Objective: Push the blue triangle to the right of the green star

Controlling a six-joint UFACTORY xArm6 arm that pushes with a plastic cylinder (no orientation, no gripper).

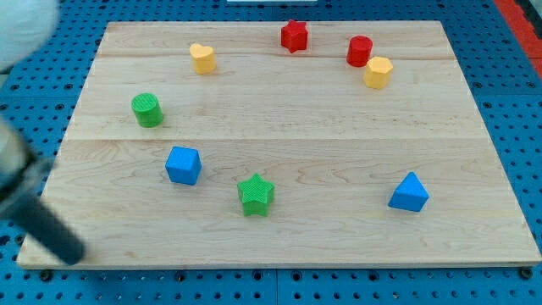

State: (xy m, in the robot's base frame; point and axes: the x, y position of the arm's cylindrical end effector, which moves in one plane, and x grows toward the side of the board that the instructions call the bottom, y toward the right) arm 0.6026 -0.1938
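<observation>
The blue triangle [409, 193] lies on the wooden board [339, 127] at the lower right. The green star [256, 195] lies near the bottom middle, far to the triangle's left. My dark rod comes in blurred from the view's left edge, and my tip [76, 253] sits at the board's bottom left corner. It is far left of the green star and touches no block.
A blue cube [183, 165] lies up and left of the star. A green cylinder [147, 110] is at the left. A yellow heart [202, 58], a red star [294, 36], a red cylinder [359, 51] and a yellow hexagon [378, 73] line the top.
</observation>
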